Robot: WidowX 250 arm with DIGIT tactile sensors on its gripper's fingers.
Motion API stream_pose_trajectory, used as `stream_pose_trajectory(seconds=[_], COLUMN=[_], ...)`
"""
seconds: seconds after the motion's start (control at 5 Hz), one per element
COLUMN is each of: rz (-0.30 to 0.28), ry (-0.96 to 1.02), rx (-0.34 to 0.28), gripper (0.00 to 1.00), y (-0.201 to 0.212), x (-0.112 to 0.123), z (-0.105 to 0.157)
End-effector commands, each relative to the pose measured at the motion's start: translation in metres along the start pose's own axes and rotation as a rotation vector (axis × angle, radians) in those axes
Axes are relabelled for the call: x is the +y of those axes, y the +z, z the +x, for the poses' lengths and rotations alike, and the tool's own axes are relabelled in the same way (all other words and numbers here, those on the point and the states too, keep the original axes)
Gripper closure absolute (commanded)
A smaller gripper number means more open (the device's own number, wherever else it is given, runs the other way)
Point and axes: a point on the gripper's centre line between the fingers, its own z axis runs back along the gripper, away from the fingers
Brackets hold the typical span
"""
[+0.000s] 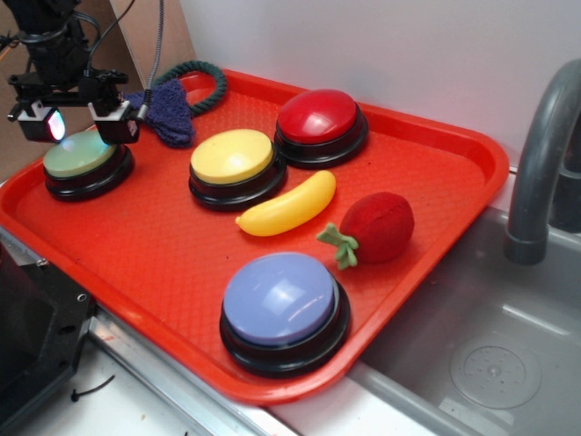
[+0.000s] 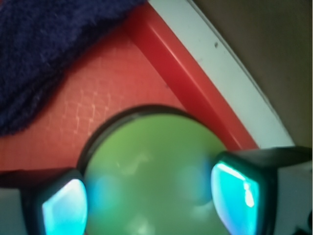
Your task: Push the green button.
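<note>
The green button, a pale sage-green dome on a black round base, sits at the far left of the red tray. My gripper is open and sits right on top of it, fingers spread over the dome. In the wrist view the green button fills the lower middle, very close, with the two lit fingertips on either side of the dome. I cannot tell whether the fingers touch the dome.
On the tray stand a yellow button, a red button and a lavender-blue button, with a toy banana, a red plush strawberry and a blue cloth with a green rope ring. A sink and faucet lie to the right.
</note>
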Motion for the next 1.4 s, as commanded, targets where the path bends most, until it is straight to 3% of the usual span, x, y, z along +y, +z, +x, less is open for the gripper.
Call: stream_pose_trajectory(seconds=[0.0,0.4,0.6,1.0,1.2], rz=[-0.044,-0.071,-0.028,-0.044,-0.016], ry=[-0.037,-0.061,-0.03,-0.051,-0.047], rx=[0.054,0.076,0.04,0.004,-0.02], gripper=[0.0,0.0,0.0,0.0,0.0], y=[0.01,0.049,0.058,0.074,0.082], x=[0.007,0.018,0.021,0.023,0.027], z=[-0.008,-0.012,-0.014,-0.018,-0.02])
